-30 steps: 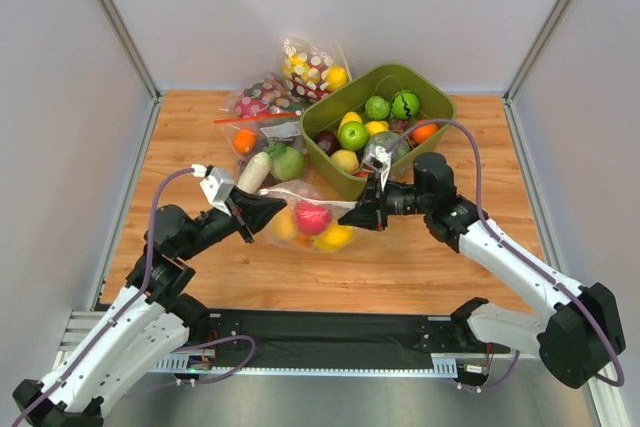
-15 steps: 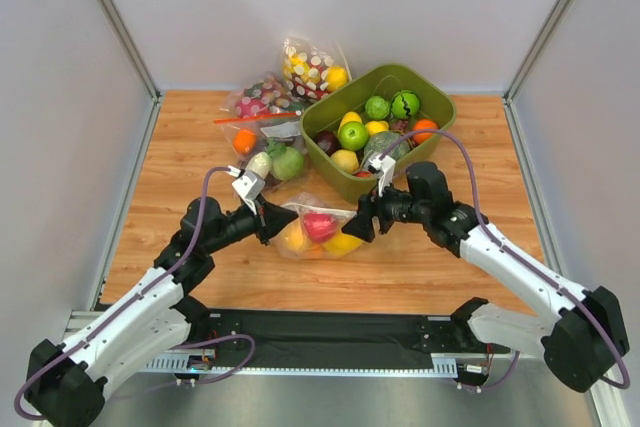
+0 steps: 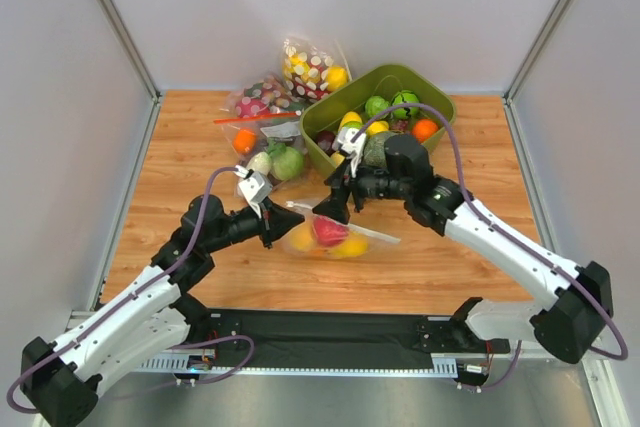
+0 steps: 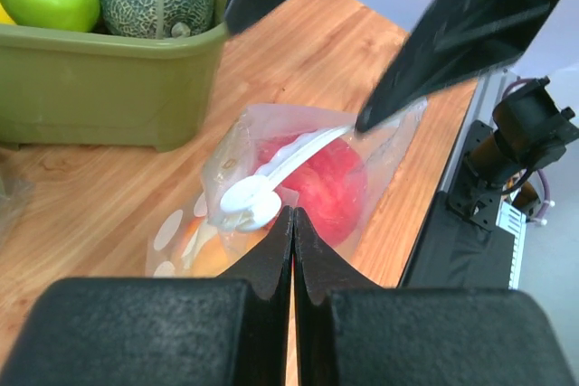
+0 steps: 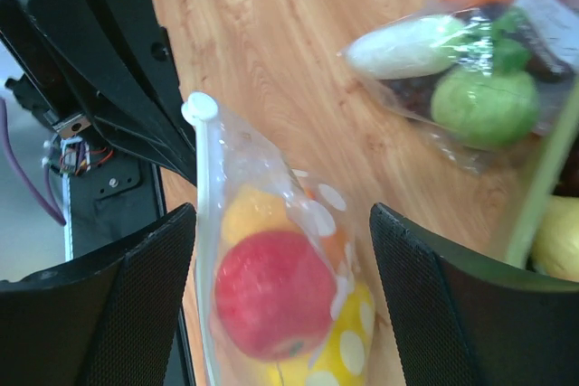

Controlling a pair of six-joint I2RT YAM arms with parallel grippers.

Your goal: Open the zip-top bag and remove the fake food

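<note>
Between the two arms, on the wooden table (image 3: 420, 277) just in front of the green bin (image 4: 90, 88), rests the polka-dot zip-top bag (image 3: 345, 245), its pale zip strip (image 4: 271, 174) running roughly left to right across the table. The fake food (image 3: 330, 232) shows through the plastic: a red fruit (image 5: 271, 294) with yellow and orange ones beside it. At the bag's left end the left fingers (image 4: 262, 264) are pressed together, pinching the plastic just below the strip's end. The right fingers (image 5: 109, 305) are spread wide and hold nothing; they hang over the bag, one on each side of it. The right arm looks best placed to act: come down, close on the strip's free lip, and pull away from the left fingers' hold
</note>
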